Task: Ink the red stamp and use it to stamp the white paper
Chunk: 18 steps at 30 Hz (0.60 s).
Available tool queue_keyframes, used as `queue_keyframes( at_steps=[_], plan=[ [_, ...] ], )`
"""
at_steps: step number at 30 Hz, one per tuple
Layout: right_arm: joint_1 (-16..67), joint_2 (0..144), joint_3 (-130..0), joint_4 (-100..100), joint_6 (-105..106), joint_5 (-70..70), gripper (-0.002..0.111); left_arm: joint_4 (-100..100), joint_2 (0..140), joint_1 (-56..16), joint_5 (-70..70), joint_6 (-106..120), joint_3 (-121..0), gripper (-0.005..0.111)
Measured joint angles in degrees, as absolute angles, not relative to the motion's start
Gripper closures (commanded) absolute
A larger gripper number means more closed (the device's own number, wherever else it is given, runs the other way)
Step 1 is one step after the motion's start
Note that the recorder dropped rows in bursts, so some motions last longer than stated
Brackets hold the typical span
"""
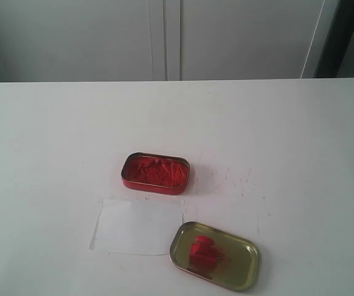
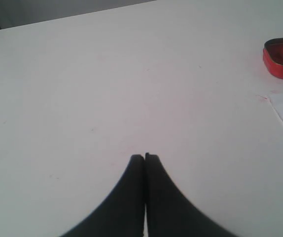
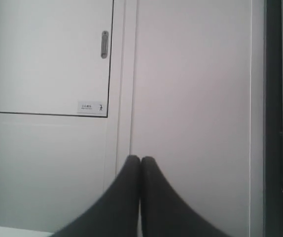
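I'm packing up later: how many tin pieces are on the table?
2. The red ink tin sits just beyond the white paper; the gold lid lies at the paper's near right corner. Nothing seems hidden.

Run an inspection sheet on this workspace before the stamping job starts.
Surface: white table, faint marks beside red ink tin.
Job's things: white paper flat, no imprint discernible; red stamp not clearly seen, red shape in gold lid may be it or smears.
Clutter: red ink tin open.
End effectors: left end effector shut, empty, over bare table; right end effector shut, empty, facing cabinet doors.
Cables: nothing seen.
Surroundings: cabinet doors behind table.
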<state>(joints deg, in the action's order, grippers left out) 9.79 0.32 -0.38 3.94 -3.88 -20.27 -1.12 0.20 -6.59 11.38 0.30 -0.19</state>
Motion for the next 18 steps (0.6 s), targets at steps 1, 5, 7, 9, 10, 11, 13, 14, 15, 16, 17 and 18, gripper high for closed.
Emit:
queue_keyframes(
  at_steps=[1,5,7,9,10,11,13,14,15,16,17,18],
  plan=[
    [9.8,0.3,-0.4,3.8,-3.9,-20.8,0.108,-1.1,0.2,-6.6,11.4,0.3,-0.2,0.107],
    [9.8,0.3,-0.4,3.6,-3.5,-23.2,0.108,-1.1,0.2,-6.6,11.4,0.3,-0.2,0.107],
    [9.8,0.3,-0.4,3.6,-3.4,-23.2,0.108,-1.1,0.2,-6.6,11.4,0.3,-0.2,0.107],
    [9.8,0.3,-0.4,3.5,-3.4,-22.3,0.108,-1.1,0.2,-6.6,11.4,0.3,-0.2,0.107],
    [9.8,0.3,-0.5,3.5,-3.4,-21.4,0.108,-1.1,0.2,-6.6,11.4,0.3,-0.2,0.107],
    [9.8,0.3,-1.0,3.5,-3.3,-19.9,0.108,-1.1,0.2,-6.6,11.4,0.3,-0.2,0.107],
    [9.8,0.3,-2.5,3.5,-3.3,-16.4,0.108,-1.1,0.2,-6.6,11.4,0.3,-0.2,0.107],
    [9.8,0.3,-3.6,3.5,-3.3,-14.4,0.108,-1.1,0.2,-6.6,11.4,0.3,-0.2,0.107],
    [9.8,0.3,-4.7,3.5,-3.3,-12.2,0.108,-1.1,0.2,-6.6,11.4,0.3,-0.2,0.107],
    [9.8,0.3,-5.6,3.5,-3.3,-10.4,0.108,-1.1,0.2,-6.6,11.4,0.3,-0.2,0.107],
    [9.8,0.3,-6.9,3.5,-3.3,-7.4,0.108,-1.1,0.2,-6.6,11.4,0.3,-0.2,0.107],
    [9.8,0.3,-7.8,3.5,-3.3,-5.4,0.108,-1.1,0.2,-6.6,11.4,0.3,-0.2,0.107]
  ],
)
